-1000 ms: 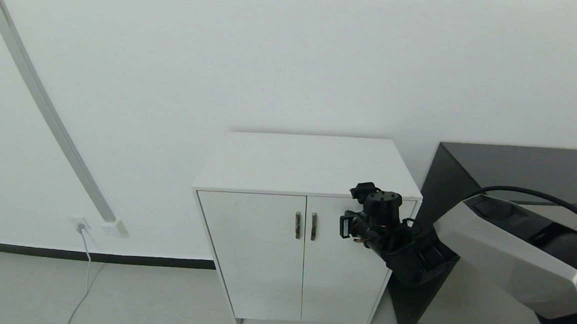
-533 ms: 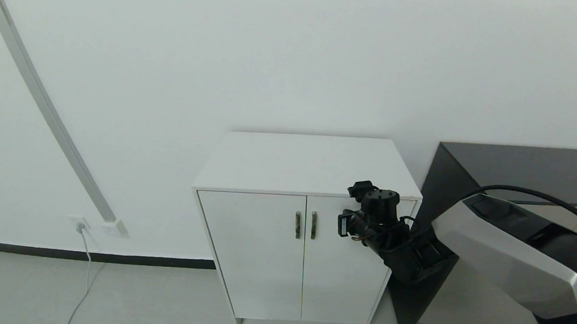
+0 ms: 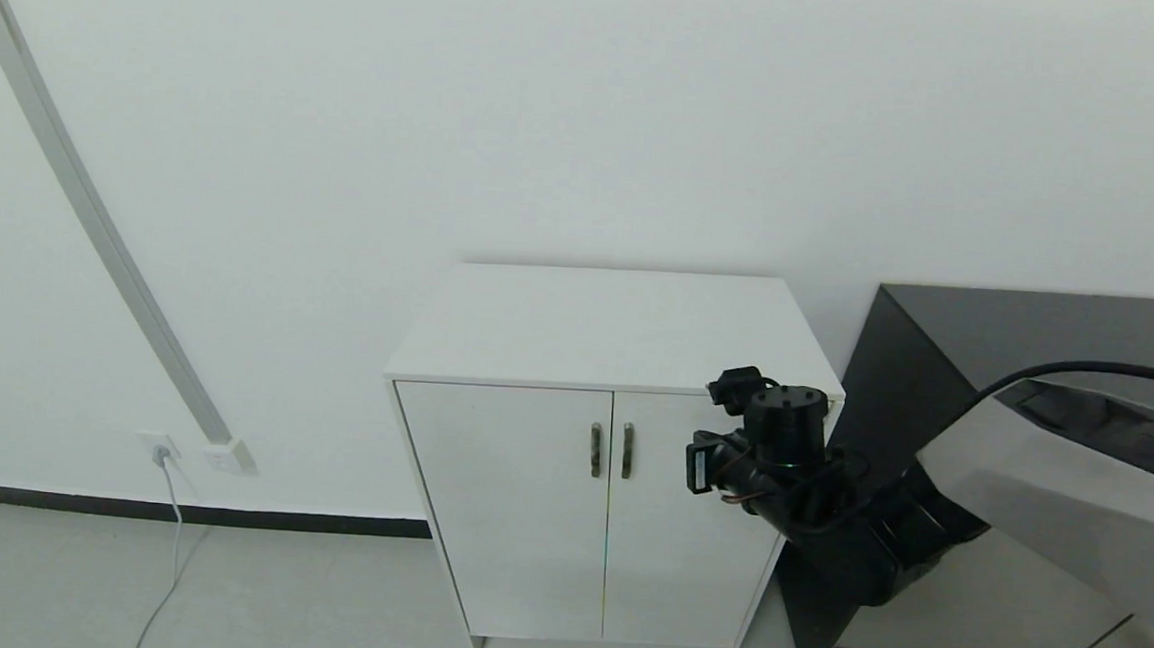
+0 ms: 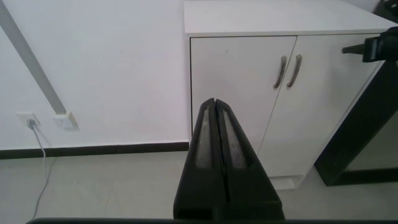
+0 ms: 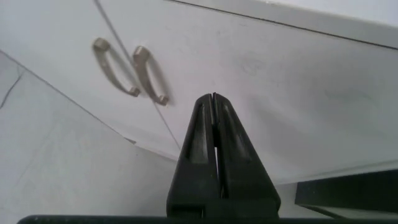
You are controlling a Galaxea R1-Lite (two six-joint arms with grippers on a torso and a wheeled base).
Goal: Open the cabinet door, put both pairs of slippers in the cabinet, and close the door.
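The white cabinet (image 3: 602, 331) stands with both doors shut, its two handles (image 3: 595, 450) side by side at the middle seam. The right end effector (image 5: 213, 99), fingers pressed together, hangs before the right door (image 3: 668, 560), near the handles but apart from them. The left end effector (image 4: 215, 102), also pressed together, sits well back from the cabinet.

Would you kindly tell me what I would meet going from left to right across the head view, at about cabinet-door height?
wall socket → trunking end → left cabinet door → left handle → right handle → black unit
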